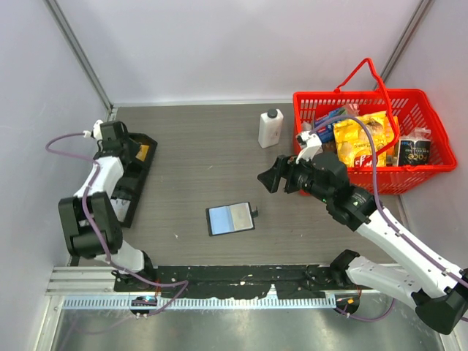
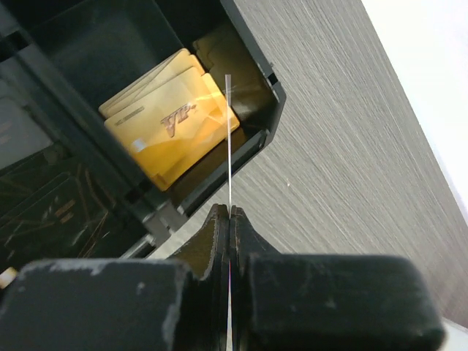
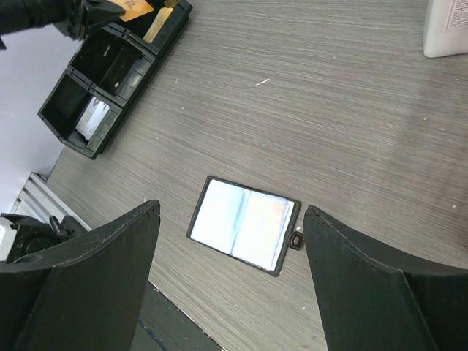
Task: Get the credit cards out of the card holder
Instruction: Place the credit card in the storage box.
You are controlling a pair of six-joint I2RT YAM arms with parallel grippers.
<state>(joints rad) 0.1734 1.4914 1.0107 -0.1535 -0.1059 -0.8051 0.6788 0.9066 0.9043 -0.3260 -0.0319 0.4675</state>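
Note:
The card holder (image 1: 231, 218) lies open and flat on the table's middle, with a pale blue face showing in the left half, a pale beige one in the right, and a small snap tab (image 3: 295, 239) on its right edge. My right gripper (image 1: 266, 178) hovers open above and to the right of it; in the right wrist view the holder (image 3: 243, 224) sits between the spread fingers (image 3: 102, 270), untouched. At the far left, my left gripper (image 2: 229, 211) is shut on a thin credit card (image 2: 229, 139) seen edge-on, over a tray compartment that holds yellowish-orange cards (image 2: 172, 124).
A black compartment tray (image 1: 139, 172) lies along the table's left side. A white bottle (image 1: 270, 128) stands at the back, next to a red basket (image 1: 417, 178) full of packets on the right.

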